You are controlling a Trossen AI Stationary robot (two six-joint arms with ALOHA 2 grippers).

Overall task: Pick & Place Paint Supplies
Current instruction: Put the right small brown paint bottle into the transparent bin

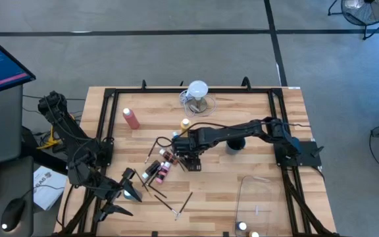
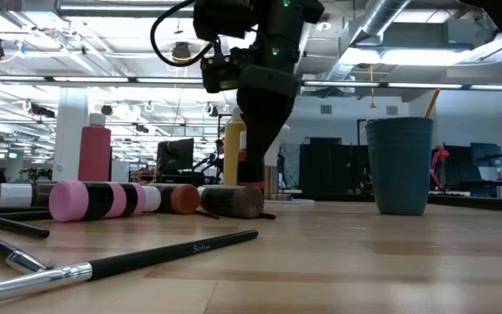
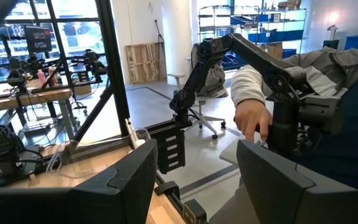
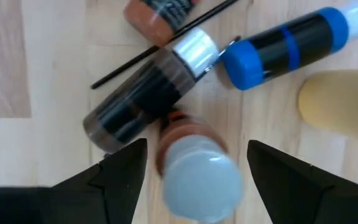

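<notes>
Orange-brown, white-capped, the upright paint bottle point(image 4: 194, 165) stands between our right gripper's point(image 4: 194, 171) spread fingers, not yet clamped. Beside that bottle lie a dark brown bottle point(image 4: 143, 98), a blue bottle point(image 4: 288, 46) and a thin paintbrush point(image 4: 160, 43). Our left gripper point(image 3: 194, 180), well away from it at the table's edge, stands open, holding nothing.

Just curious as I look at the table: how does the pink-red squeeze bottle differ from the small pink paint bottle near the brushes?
The pink-red squeeze bottle stands upright; the small pink paint bottle lies on its side. The squeeze bottle is the taller of the two and stands alone near the table's left edge, while the small bottle lies in the clutter beside other small bottles. The squeeze bottle is one colour; the small one has a dark band. Both rest on the wooden table.
</notes>
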